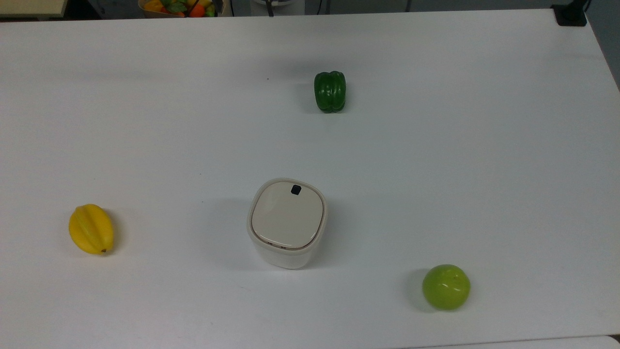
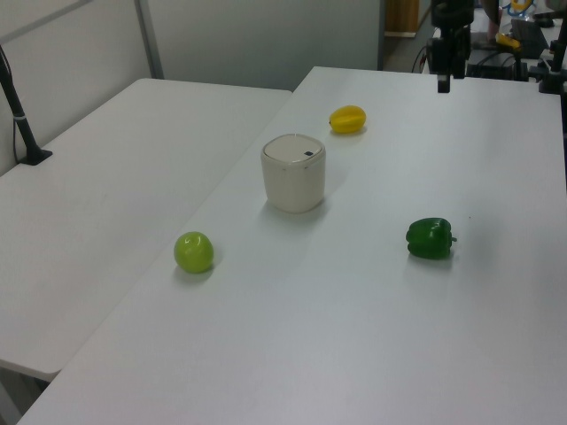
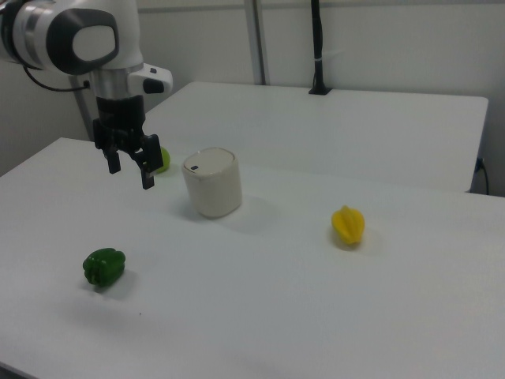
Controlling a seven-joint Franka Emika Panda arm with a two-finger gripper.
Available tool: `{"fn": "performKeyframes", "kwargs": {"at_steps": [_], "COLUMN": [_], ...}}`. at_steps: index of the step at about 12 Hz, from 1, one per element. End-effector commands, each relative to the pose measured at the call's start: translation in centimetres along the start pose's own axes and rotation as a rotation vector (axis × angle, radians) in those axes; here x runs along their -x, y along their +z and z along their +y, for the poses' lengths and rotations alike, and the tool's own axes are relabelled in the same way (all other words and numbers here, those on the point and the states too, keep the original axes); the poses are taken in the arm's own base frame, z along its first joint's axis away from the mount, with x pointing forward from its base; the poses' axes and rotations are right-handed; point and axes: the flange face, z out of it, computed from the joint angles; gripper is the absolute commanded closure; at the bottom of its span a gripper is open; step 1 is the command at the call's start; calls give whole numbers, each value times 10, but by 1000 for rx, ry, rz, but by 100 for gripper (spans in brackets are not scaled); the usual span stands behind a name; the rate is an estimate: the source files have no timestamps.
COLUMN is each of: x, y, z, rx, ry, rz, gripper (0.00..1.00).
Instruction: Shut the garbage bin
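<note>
The garbage bin (image 1: 286,257) is a cream-white rounded-square tub near the middle of the white table (image 1: 460,160). Its beige lid (image 1: 286,215), with a small black square mark, lies flat on the rim. The bin (image 2: 293,173) stands alone in the left view, and the bin (image 3: 212,183) likewise in the right view. My gripper (image 3: 130,172) hangs open and empty above the table, well off to the right view's left of the bin and touching nothing. In the left view the gripper (image 2: 442,81) is far behind the bin near the table's far edge.
A green bell pepper (image 1: 330,91), a green apple (image 1: 445,286) and a yellow starfruit (image 1: 91,229) lie spread around the bin. A basket of fruit (image 1: 177,7) sits beyond the far edge. A second white table (image 2: 106,177) adjoins in the left view.
</note>
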Motion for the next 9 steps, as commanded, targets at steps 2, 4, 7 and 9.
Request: {"fn": "performKeyframes", "kwargs": {"at_steps": [2, 4, 7, 9], "x": [10, 8, 9, 9], "y": [-2, -4, -6, -6], "z": [3, 6, 8, 8], "rx": [5, 44, 41, 41], "ry": [176, 88, 91, 101], "rz": [44, 52, 55, 55], "gripper": [0, 0, 0, 0]}}
